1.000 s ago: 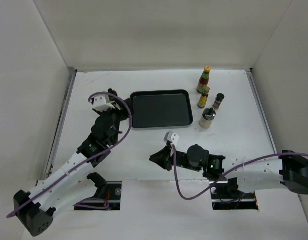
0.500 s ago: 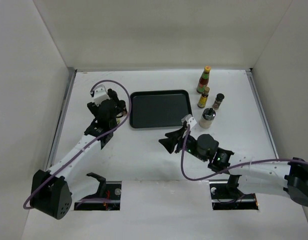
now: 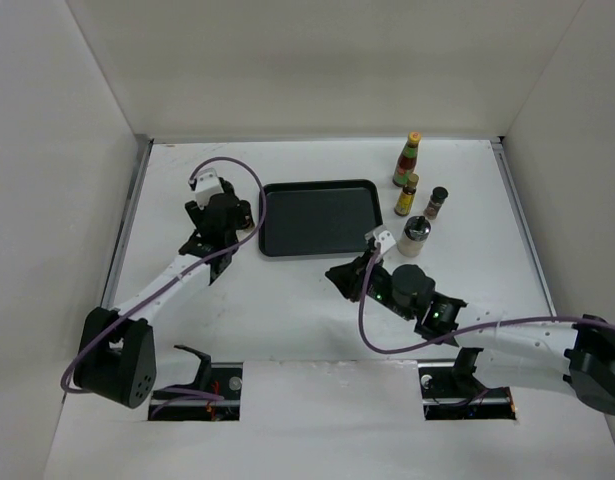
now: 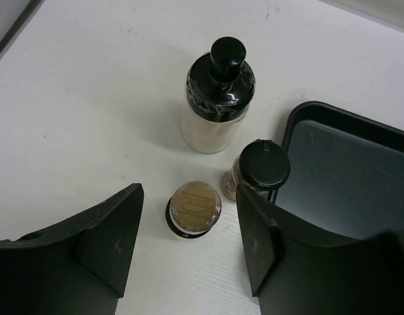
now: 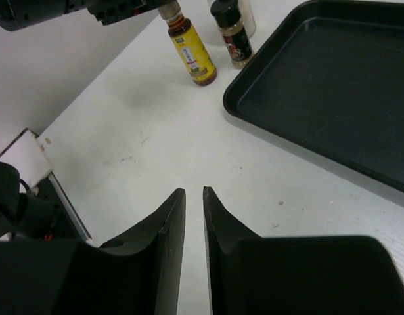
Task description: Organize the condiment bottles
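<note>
Three condiment bottles stand left of the black tray point(image 4: 346, 164): a gold-capped amber one point(image 4: 194, 209), a small dark-capped jar point(image 4: 261, 167) and a pale jar with a black top point(image 4: 218, 98). My left gripper point(image 4: 188, 239) hovers open over them, and the gold cap shows between its fingers, untouched. At the tray's right stand the red bottle with a yellow cap point(image 3: 409, 160), an amber bottle point(image 3: 407, 195), a dark-capped jar point(image 3: 437, 203) and the silver-lidded shaker point(image 3: 415, 236). My right gripper point(image 5: 194, 193) is almost shut on nothing, well above the table in front of the tray.
The tray point(image 3: 319, 218) lies in the middle of the table with nothing in it. White walls close the table on the left, back and right. My left arm point(image 3: 162, 285) stretches along the left side, and my right arm point(image 3: 487, 335) lies across the front.
My left gripper has settled over the bottles left of the tray, its jaws narrowing. My right gripper has moved up towards the tray's front edge and is almost shut.
</note>
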